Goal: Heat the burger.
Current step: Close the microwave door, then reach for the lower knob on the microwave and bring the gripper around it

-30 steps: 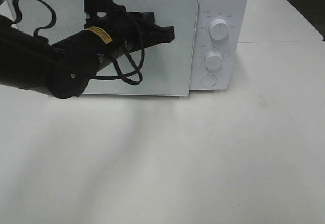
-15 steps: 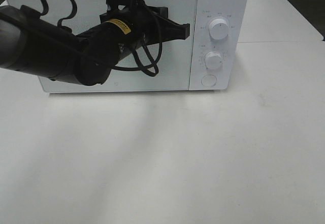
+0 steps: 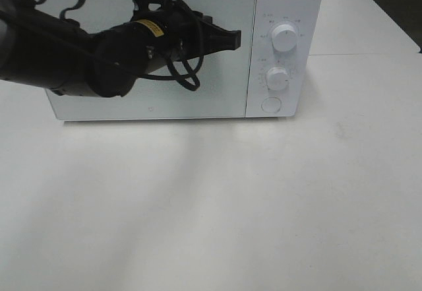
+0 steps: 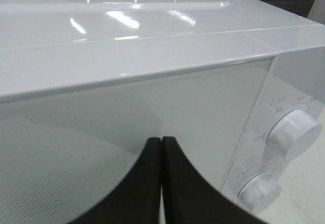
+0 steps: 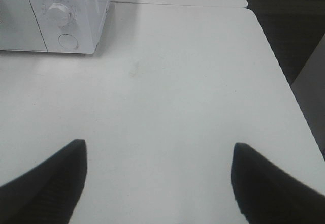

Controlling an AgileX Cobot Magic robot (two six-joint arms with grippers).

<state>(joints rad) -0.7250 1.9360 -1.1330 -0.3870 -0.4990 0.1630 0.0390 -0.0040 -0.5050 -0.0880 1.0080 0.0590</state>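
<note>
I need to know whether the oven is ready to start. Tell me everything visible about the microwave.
The microwave is a glossy white box standing on the white table. Its wide door is shut. A panel right of it carries an upper knob, a lower knob and a round button below. The shut left gripper is at the door's upper right; contact cannot be told.

Reaching in from the left with the black left arm [image 3: 59, 60], roughly level, cable [image 3: 188, 81] looped under the wrist; left claw [image 3: 235, 38] pinched tight, fingers [image 4: 137, 188] flush together; right claw [image 5: 158, 153] spread wide, gripping nothing
</note>
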